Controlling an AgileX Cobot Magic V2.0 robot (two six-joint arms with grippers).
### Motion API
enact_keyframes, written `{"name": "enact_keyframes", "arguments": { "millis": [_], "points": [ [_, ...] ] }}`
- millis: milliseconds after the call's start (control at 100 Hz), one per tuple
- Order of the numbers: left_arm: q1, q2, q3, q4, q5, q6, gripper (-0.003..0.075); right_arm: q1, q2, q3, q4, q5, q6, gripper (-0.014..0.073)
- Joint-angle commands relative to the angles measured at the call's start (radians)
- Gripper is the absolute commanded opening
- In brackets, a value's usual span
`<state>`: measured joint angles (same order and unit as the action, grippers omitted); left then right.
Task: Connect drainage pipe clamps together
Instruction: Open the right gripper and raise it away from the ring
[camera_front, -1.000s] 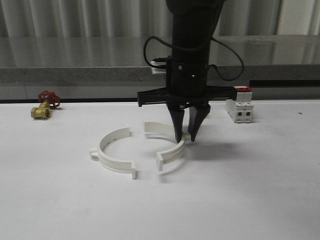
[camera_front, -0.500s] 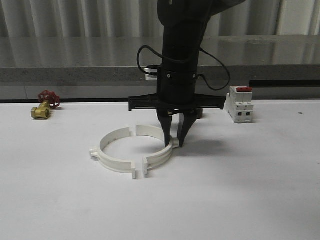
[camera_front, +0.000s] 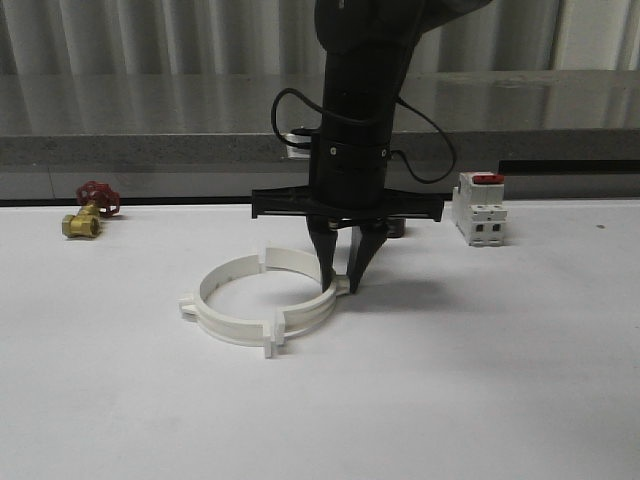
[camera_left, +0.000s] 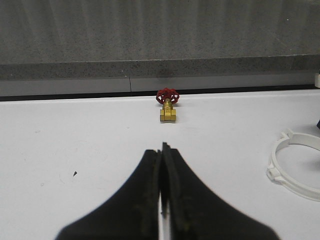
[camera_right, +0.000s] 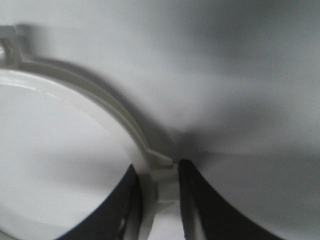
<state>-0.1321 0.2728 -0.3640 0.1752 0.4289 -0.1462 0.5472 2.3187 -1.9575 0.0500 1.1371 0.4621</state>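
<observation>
Two white drainage pipe clamps lie on the white table as one ring. The left half (camera_front: 213, 319) rests free; its outer rim and tab also appear in the left wrist view (camera_left: 294, 168). The right half (camera_front: 309, 311) meets it end to end at the front (camera_front: 272, 343) and at the back (camera_front: 262, 258). My right gripper (camera_front: 340, 286) points straight down and is shut on the right half's outer wall by its side tab; in the right wrist view the white band (camera_right: 102, 102) runs between the black fingers (camera_right: 192, 200). My left gripper (camera_left: 162, 148) is shut on nothing, well above bare table.
A brass valve with a red handwheel (camera_front: 88, 212) sits at the far left near the back edge, also seen ahead of the left gripper (camera_left: 167, 107). A white breaker with a red switch (camera_front: 478, 209) stands at the back right. A grey ledge (camera_front: 150, 150) borders the table's rear.
The right gripper slid left with the right half in its grip. The gap between the halves closed, and their ends now touch front and back. The left half stayed put.
</observation>
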Motion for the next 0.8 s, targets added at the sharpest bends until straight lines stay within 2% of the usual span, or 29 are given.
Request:
{"name": "enact_keyframes", "arguments": {
  "millis": [0, 170, 220, 460, 530, 600, 650, 790],
  "points": [
    [0.004, 0.008, -0.027, 0.004, -0.083, -0.002, -0.0021, 0.002, -0.066, -0.031, 0.007, -0.013, -0.011, 0.0016],
    [0.004, 0.008, -0.027, 0.004, -0.083, -0.002, -0.0021, 0.002, -0.066, -0.031, 0.026, -0.02, -0.019, 0.0338],
    [0.004, 0.008, -0.027, 0.004, -0.083, -0.002, -0.0021, 0.002, -0.067, -0.031, 0.026, -0.02, -0.019, 0.0398],
    [0.004, 0.008, -0.027, 0.004, -0.083, -0.002, -0.0021, 0.002, -0.103, -0.031, 0.004, -0.019, -0.019, 0.0416],
    [0.004, 0.008, -0.027, 0.004, -0.083, -0.002, -0.0021, 0.002, -0.126, -0.031, -0.016, -0.013, -0.019, 0.0406],
    [0.004, 0.008, -0.027, 0.004, -0.083, -0.002, -0.0021, 0.0, -0.153, -0.031, -0.032, -0.001, -0.021, 0.0344],
    [0.004, 0.008, -0.027, 0.004, -0.083, -0.002, -0.0021, 0.0, -0.174, -0.03, -0.05, 0.009, -0.022, 0.0267],
    [0.004, 0.008, -0.027, 0.004, -0.083, -0.002, -0.0021, 0.0, -0.224, -0.025, -0.093, 0.06, -0.022, -0.0015]
  ]
}}
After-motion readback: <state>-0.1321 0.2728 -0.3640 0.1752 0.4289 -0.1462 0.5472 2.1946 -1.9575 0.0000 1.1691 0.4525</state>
